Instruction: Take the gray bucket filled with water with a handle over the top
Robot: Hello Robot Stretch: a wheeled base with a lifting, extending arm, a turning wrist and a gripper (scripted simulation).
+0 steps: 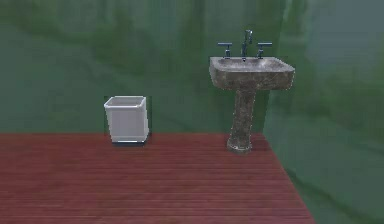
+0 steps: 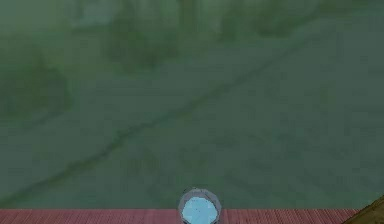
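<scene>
At 6 o'clock in the arm side view, cut by the bottom edge, sits the gray bucket [image 2: 201,209] — a round gray rim around a pale blue, glossy disc that I take for water seen from above; its handle is too small to make out. It stands on a narrow strip of red-brown plank floor [image 2: 80,216] at the foot of a dull green wall [image 2: 190,100].

By my judgement the coming move turns on how near the bucket stands: it is close in on the arm's side, almost on the line along which the arm reaches, so a short, low reach should serve. Being round and upright, it has no long axis in plan; only the handle would set a direction, and that cannot be read. How the jaws of the gripper stand I cannot tell, nor exactly which way the bucket lies from them.

Ahead in the forward view, a pale square bin [image 1: 128,119] — smooth, straight-sided, with no handle — stands at 9 o'clock from a pedestal sink [image 1: 251,80] of mottled, stone-like gray-brown; a dark tap [image 1: 246,45] rises at its 12 o'clock; both stand where the planks meet the wall.
</scene>
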